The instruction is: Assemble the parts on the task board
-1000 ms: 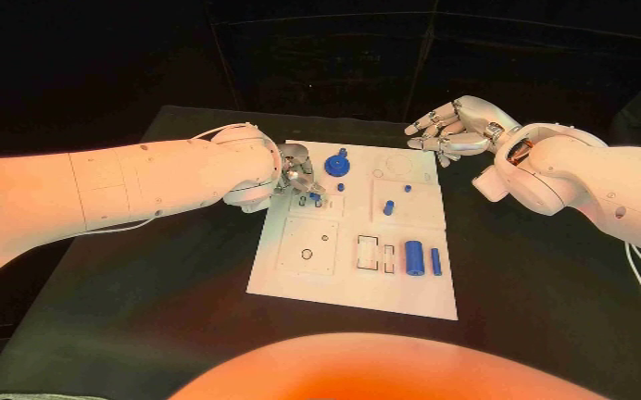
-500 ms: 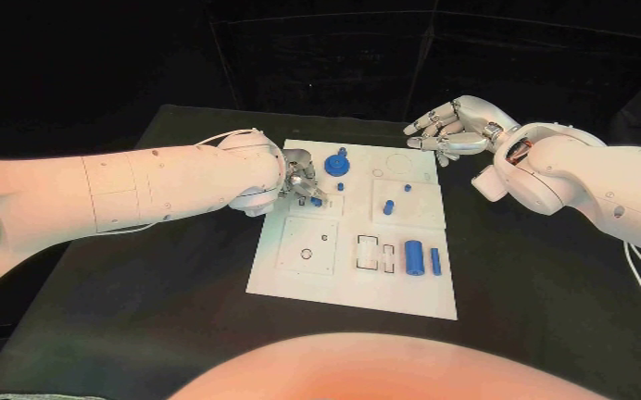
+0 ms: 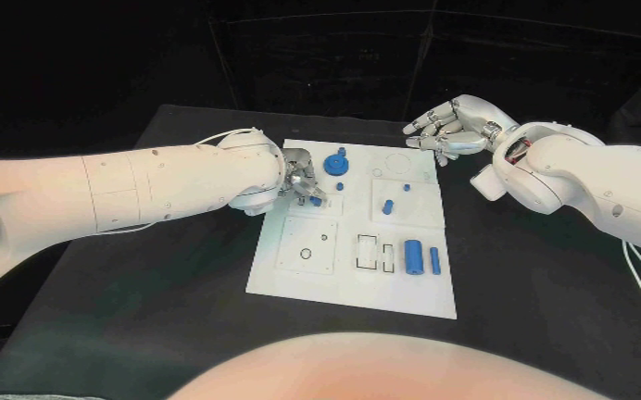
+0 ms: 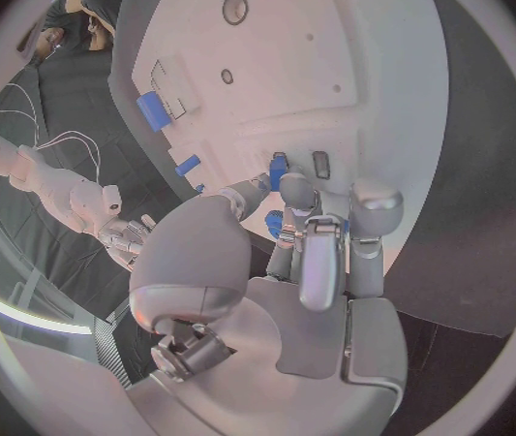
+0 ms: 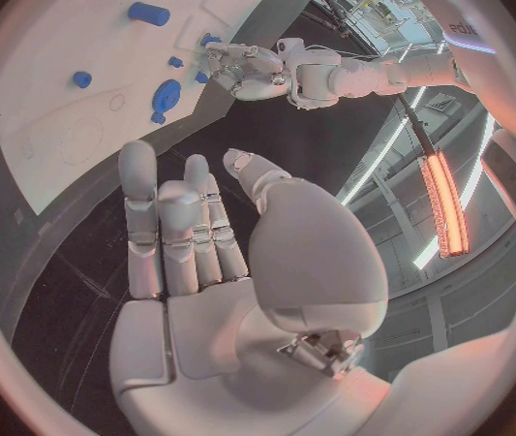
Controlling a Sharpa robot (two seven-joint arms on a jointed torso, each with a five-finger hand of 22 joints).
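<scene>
Left hand (image 3: 296, 181) at the upper left of the task board (image 3: 314, 280), fingers (image 4: 280, 176) curled onto a small blue part (image 3: 314, 201) beside a square recess; whether the part is pinched or merely pressed cannot be told. Right hand (image 3: 452, 130) hovers off the board's upper right corner, fingers loosely spread, holding nothing. Remaining parts: a round blue piece (image 3: 337, 163) near the top, a short peg (image 3: 387, 206) at centre right, two cylinders (image 3: 414, 256) at lower right. Likely risks: the small part tilts and jams at the recess mouth if lowered off-axis; a slipping hold drops it onto the tabletop; the crowded fingers nudge the round piece nearby.
</scene>
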